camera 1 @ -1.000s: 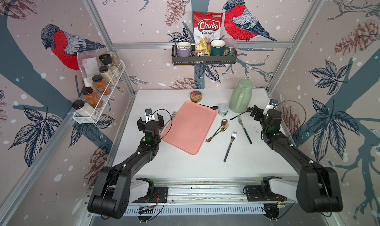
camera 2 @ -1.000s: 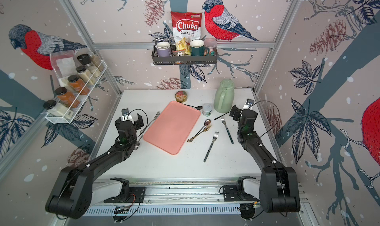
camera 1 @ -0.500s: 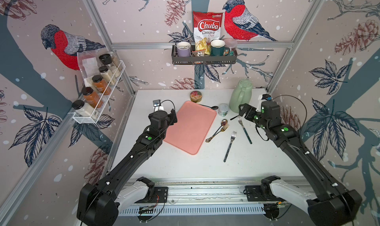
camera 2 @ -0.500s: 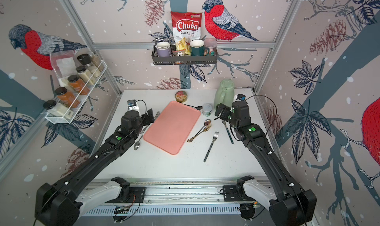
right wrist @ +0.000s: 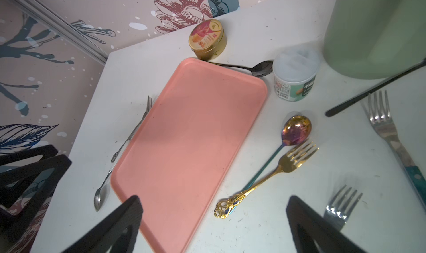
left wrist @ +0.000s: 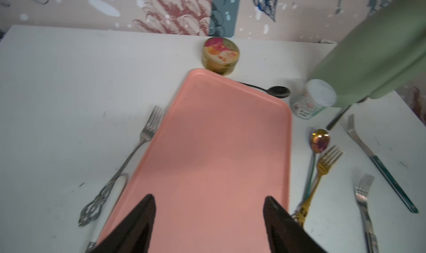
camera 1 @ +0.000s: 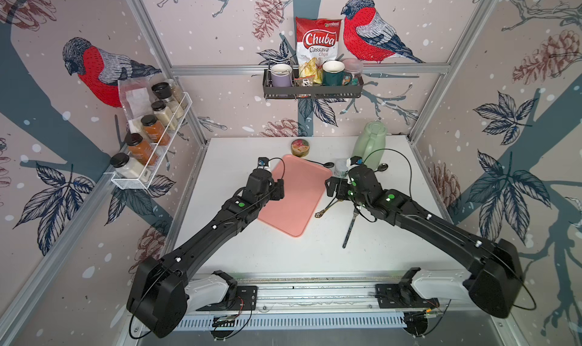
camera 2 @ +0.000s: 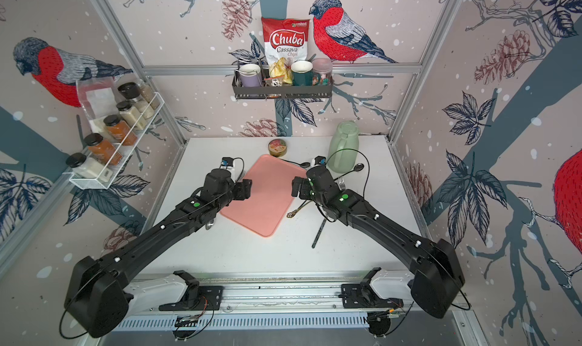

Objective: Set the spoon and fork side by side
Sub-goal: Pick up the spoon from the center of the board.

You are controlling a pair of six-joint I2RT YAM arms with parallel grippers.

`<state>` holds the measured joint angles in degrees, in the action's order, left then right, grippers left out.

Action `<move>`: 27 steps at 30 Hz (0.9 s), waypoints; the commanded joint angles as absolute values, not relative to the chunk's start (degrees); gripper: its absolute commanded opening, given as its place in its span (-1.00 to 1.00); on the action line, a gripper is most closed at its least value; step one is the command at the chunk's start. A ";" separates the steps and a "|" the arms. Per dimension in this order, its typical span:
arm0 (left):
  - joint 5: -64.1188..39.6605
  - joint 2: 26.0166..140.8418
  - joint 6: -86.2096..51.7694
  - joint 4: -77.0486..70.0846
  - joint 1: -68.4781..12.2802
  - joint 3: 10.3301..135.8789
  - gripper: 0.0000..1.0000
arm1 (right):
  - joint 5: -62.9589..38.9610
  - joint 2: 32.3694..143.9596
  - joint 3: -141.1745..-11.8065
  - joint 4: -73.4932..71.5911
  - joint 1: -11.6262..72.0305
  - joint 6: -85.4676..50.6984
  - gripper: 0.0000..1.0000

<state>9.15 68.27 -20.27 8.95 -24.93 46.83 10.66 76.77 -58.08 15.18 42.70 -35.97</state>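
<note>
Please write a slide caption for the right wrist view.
Open right gripper at the pink plastic tray, beside the overlapping iridescent spoon and ornate gold fork.

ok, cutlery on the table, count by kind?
Forks: 4 (ornate silver fork, gold fork, teal-handled fork, dark-handled fork)
Spoons: 4 (black spoon by tray, iridescent spoon, small silver spoon, black spoon by pitcher)
Total: 8

Reads "Chuba Cassava Chips" on red-white chip bag (camera 1: 317, 45) in wall shelf (camera 1: 311, 93); small jar (right wrist: 295, 79) and tin (right wrist: 207, 37) labels illegible.
</note>
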 commanded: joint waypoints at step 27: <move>8.82 85.35 -26.18 22.72 -5.01 44.95 -0.45 | 5.98 93.76 -57.73 -6.31 45.52 -30.77 0.98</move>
